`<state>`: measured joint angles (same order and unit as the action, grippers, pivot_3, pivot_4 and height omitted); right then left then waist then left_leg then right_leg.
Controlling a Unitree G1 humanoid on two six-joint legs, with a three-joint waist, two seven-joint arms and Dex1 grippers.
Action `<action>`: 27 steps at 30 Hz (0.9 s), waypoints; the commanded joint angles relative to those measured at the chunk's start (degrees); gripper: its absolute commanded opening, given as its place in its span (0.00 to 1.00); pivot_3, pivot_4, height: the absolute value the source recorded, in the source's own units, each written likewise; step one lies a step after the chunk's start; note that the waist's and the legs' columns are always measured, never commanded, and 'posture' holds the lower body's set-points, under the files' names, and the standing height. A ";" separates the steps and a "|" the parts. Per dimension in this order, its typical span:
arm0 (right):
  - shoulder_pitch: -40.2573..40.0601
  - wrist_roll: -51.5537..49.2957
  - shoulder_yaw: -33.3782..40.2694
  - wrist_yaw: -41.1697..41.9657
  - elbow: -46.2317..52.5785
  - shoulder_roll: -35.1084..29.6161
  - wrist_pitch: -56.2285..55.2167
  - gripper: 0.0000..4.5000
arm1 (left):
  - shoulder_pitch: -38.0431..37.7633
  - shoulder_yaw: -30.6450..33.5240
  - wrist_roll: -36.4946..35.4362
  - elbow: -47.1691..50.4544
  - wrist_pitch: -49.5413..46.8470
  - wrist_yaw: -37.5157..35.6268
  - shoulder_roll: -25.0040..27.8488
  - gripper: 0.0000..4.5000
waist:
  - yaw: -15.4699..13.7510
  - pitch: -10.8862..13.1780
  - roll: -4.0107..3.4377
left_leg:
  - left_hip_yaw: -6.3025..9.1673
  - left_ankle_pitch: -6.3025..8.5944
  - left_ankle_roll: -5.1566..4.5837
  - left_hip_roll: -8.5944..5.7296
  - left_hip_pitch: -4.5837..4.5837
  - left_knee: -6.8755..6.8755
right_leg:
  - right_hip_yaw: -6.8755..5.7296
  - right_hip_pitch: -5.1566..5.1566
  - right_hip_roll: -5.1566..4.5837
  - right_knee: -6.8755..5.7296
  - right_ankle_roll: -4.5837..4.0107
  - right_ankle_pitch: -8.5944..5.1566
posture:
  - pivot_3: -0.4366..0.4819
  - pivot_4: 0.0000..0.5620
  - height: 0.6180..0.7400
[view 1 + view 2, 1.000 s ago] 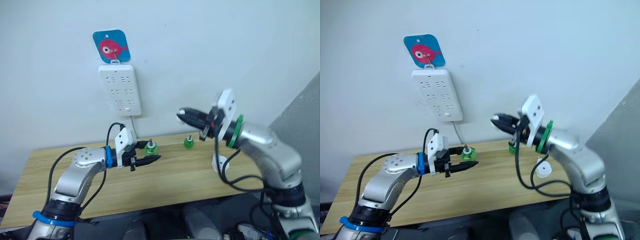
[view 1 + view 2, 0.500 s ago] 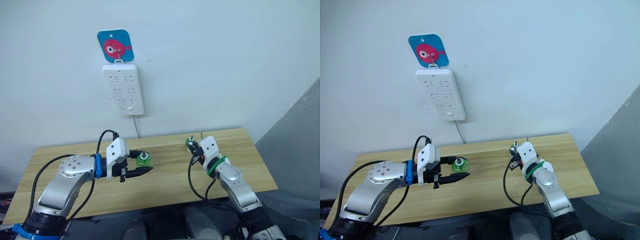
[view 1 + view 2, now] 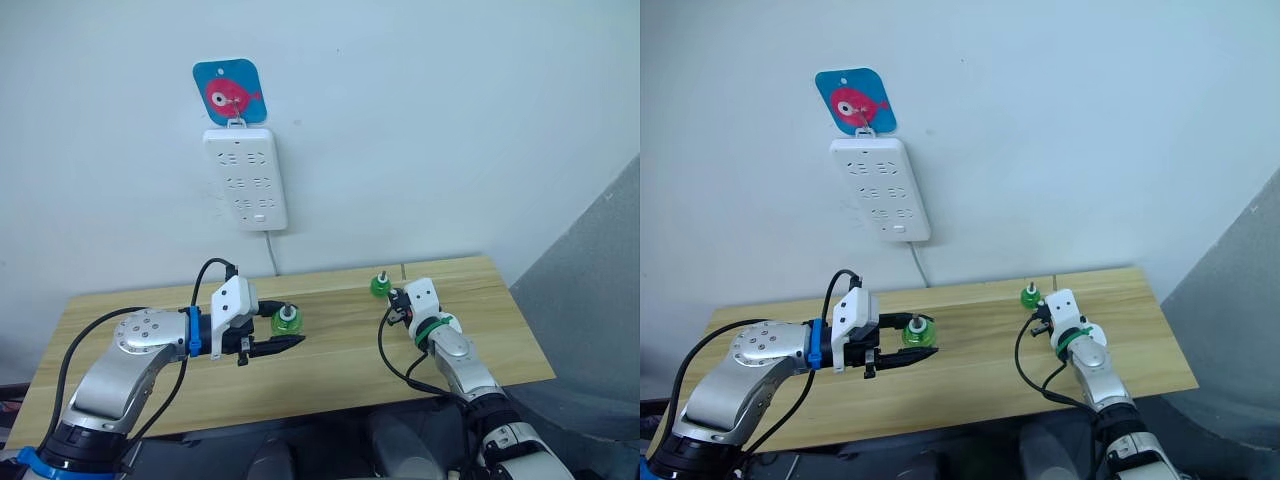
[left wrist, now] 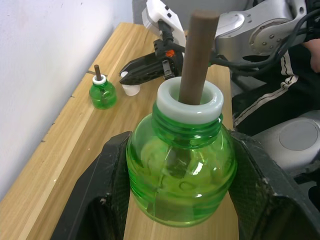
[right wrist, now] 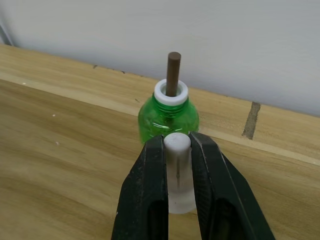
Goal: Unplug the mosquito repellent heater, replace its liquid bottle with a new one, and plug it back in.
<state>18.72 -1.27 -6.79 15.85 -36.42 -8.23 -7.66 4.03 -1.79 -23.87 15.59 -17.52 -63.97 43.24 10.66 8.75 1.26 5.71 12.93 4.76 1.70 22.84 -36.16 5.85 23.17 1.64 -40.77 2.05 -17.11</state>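
Green bottle [image 3: 286, 319] sits pinched in your left gripper [image 4: 175, 165] above the tabletop [image 3: 330, 360], wick up for refitting, while your right gripper [image 5: 178, 170] pinches a white cap [image 5: 178, 172] beside the other bottle [image 5: 168, 117]; I can't spot the heater.

green bottle [image 4: 181, 186], white cap [image 5: 178, 170], black gripper [image 5: 177, 200]

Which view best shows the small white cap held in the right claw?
The right wrist view: the white cap sits close up, pinched between the right claw fingers. The left wrist view shows it small and distant; in the eye views it's indistinct.
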 commanded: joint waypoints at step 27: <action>-0.70 -23.26 -5.47 31.89 64.61 -22.79 37.26 0.85 | 5.95 -2.26 -0.67 -1.15 0.07 -1.62 -3.13 0.51 | -1.03 0.02 -0.08 | 0.01 -0.03 0.01 0.02 -0.08 -0.04 | 0.01 -0.06 0.05 -0.01 0.01 -0.02 | 0.28 0.17 1.00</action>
<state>15.87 -20.97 -12.41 45.32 24.76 -30.73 26.10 8.91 -4.24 -23.89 14.29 -18.46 -64.88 40.37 9.63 8.77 1.19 5.72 12.90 4.77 1.72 22.76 -36.20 5.86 23.10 1.70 -40.78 2.06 -17.13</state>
